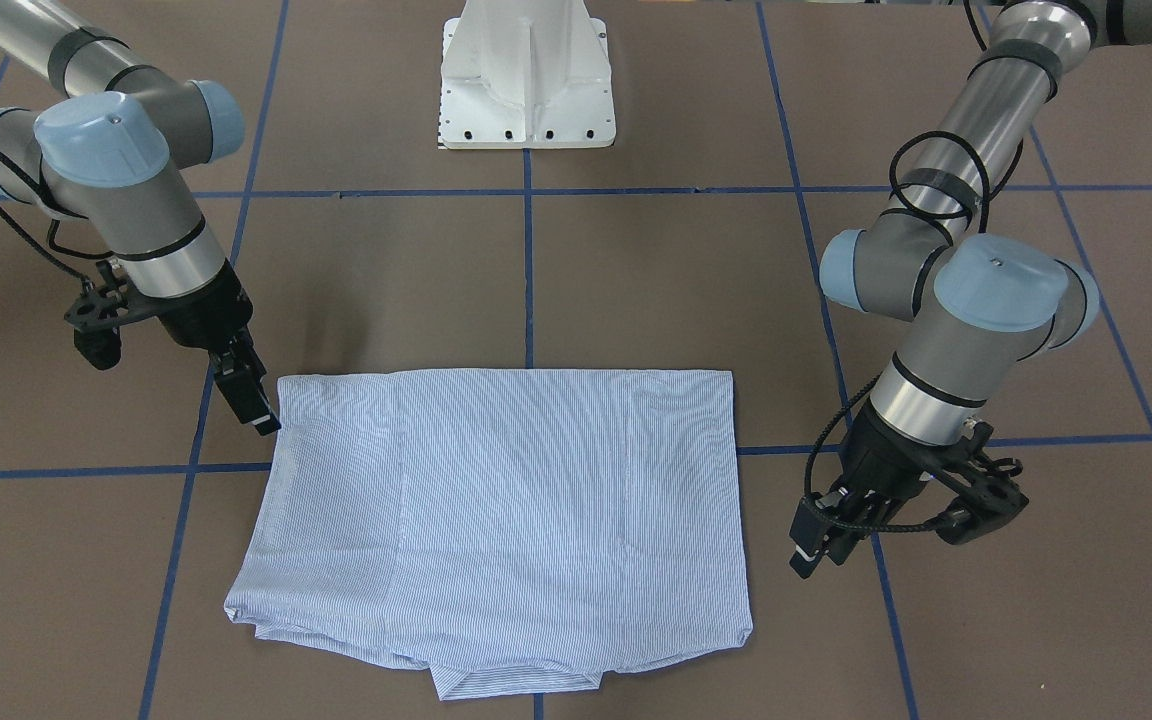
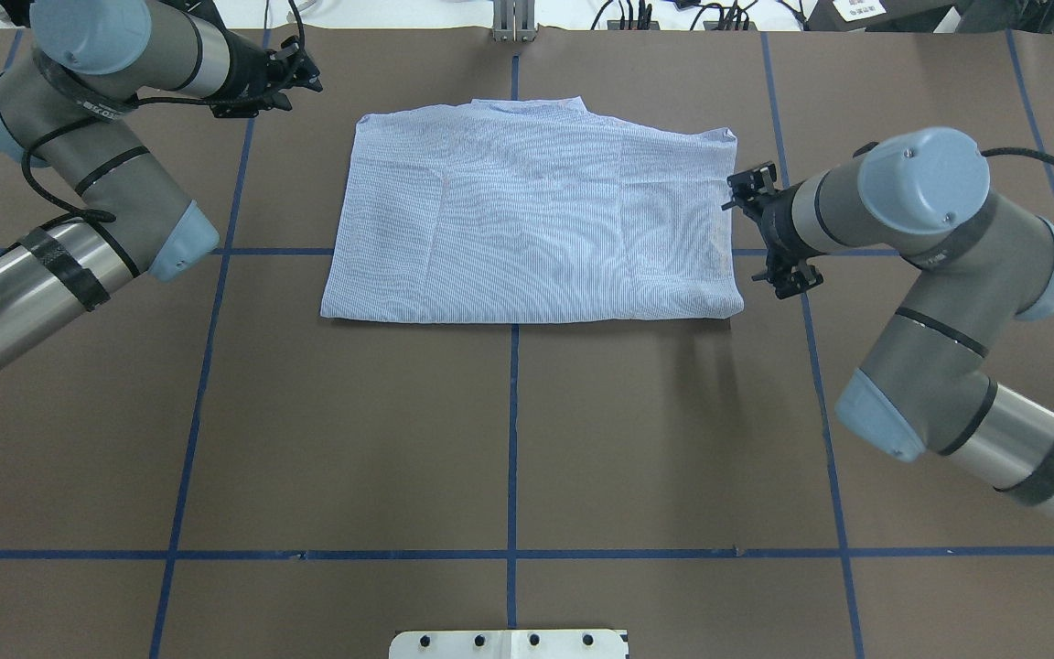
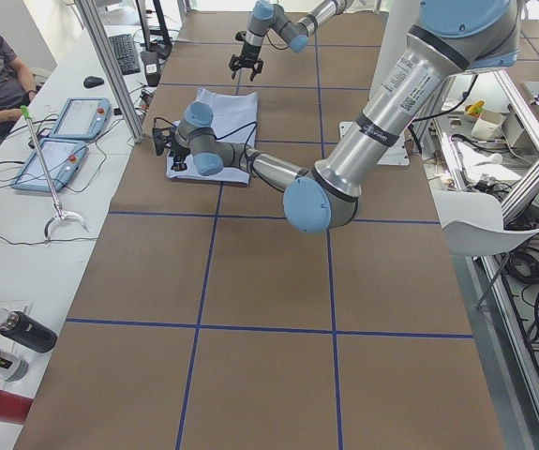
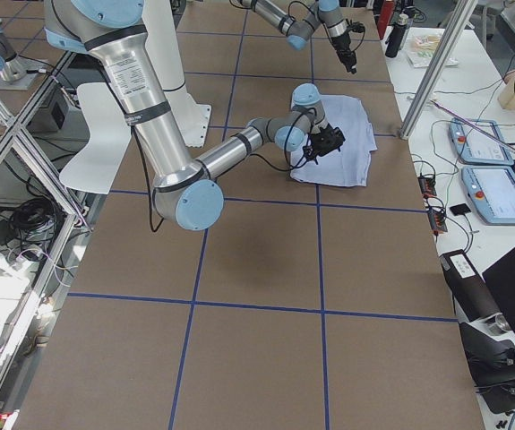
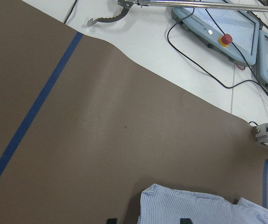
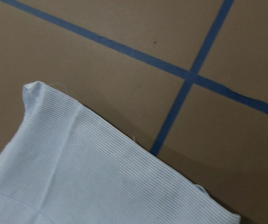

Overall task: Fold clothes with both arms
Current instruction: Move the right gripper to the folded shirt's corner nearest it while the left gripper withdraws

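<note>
Brown desk (image 2: 509, 439), blue-taped. The striped shirt (image 1: 506, 500) lies on it, folded to a rectangle between both arms. Off the cloth, the left hand (image 1: 814, 555) hovers with its fingers apart. The right hand (image 1: 251, 405) is parted, too. I'd pinch matching corners, lift together and fold evenly.

Light blue shirt (image 1: 536, 500) — fine white stripes, brown table (image 1: 656, 290), blue gridlines (image 1: 528, 280)

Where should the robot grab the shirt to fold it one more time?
Probably at the corners of its two short side edges. The shirt lies flat and folded, so only its edges offer something to pinch. Each gripper could come in low from its own side: the right gripper is beside one short edge, and the left gripper hangs just off the other.
</note>
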Controlling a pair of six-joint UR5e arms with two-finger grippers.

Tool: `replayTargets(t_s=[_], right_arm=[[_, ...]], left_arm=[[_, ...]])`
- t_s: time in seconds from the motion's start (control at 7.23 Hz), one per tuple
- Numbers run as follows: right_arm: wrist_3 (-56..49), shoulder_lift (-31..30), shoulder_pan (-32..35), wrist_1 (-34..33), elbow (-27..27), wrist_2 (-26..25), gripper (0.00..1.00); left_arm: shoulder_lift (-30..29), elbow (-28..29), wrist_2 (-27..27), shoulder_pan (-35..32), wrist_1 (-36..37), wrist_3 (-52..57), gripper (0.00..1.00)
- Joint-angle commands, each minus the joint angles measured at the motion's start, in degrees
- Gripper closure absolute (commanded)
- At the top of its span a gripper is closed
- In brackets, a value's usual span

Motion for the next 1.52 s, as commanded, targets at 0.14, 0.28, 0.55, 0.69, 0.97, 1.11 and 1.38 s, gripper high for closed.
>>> replayTargets(t_s=[0.14,0.28,0.55,0.69,0.97,1.11,1.38], right_arm=[[0.21,-0.69,-5.73,-0.15,-2.64,-4.71,0.03],[0.21,-0.24,-5.74,-0.32,-3.18,-4.71,0.08],[0.21,0.21,-5.74,-0.24,-4.77,-4.8,0.23],[0.3,0.21,-5.74,-0.24,-5.38,-4.8,0.4],[0.13,0.12,-5.56,-0.15,-4.6,-4.28,1.0],[-0.05,0.03,-5.39,-0.23,-3.81,-3.75,1.0],[0.04,-1.1,-5.21,-2.94,-0.49,-2.35,1.0]], left_arm=[[0.45,-0.71,0.07,0.03,0.25,0.07,0.44],[1.23,-0.97,0.15,0.03,0.16,0.07,0.44],[1.5,-1.06,0.15,0.03,0.16,0.07,0.44],[1.59,-1.06,0.15,0.03,0.16,0.07,0.44],[1.68,-1.06,0.15,0.03,0.16,0.07,0.44],[1.68,-1.06,0.15,0.03,0.07,0.07,0.44],[2.29,-1.06,0.15,0.11,-0.63,0.07,0.44]])
